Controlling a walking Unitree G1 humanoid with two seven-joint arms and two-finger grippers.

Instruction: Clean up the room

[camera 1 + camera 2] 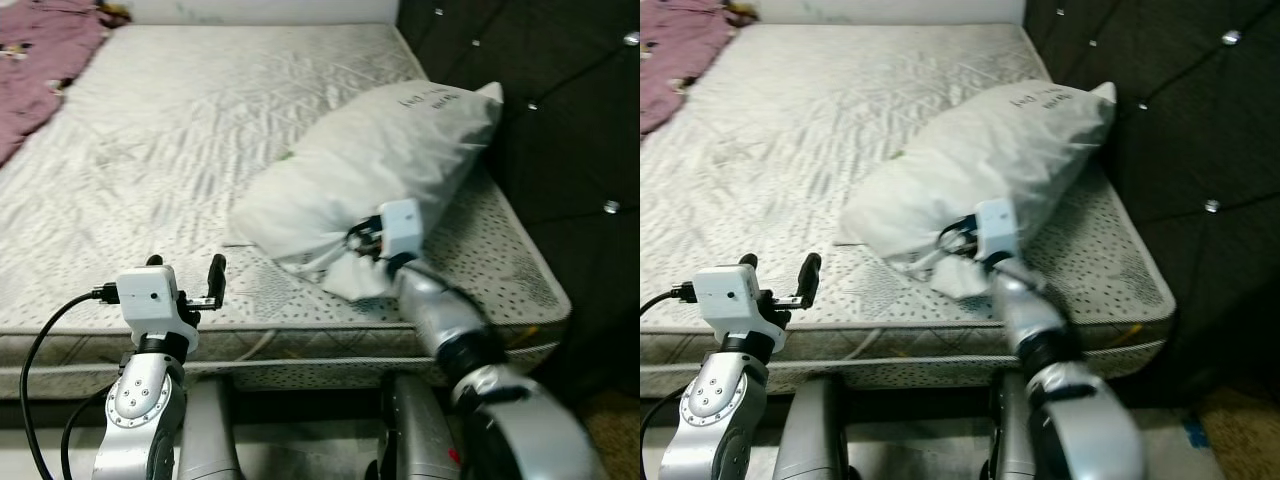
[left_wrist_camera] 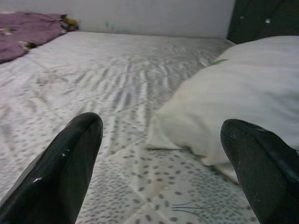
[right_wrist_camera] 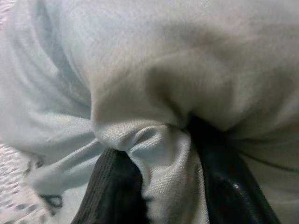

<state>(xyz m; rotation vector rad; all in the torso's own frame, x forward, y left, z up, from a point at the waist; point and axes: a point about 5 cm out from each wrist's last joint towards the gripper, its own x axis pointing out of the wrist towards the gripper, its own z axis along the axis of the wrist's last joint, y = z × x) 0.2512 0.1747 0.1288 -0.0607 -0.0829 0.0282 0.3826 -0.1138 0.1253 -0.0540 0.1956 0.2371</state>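
Note:
A white pillow [image 1: 380, 160] lies on the bare mattress [image 1: 180, 130], its far end against the dark headboard [image 1: 560, 110]. My right gripper [image 1: 362, 240] is shut on the pillow's near corner; in the right wrist view a fold of white cloth [image 3: 159, 154] is pinched between the two black fingers [image 3: 112, 191]. My left gripper [image 1: 185, 275] stands open over the mattress's front edge, left of the pillow, holding nothing. In the left wrist view the pillow [image 2: 243, 102] lies just ahead of the spread fingers [image 2: 70, 163].
A purple cloth [image 1: 40, 55] lies bunched at the mattress's far left corner. A white wall [image 1: 260, 10] runs behind the bed. The tufted dark headboard stands along the right side. A brown floor [image 1: 615, 420] shows at bottom right.

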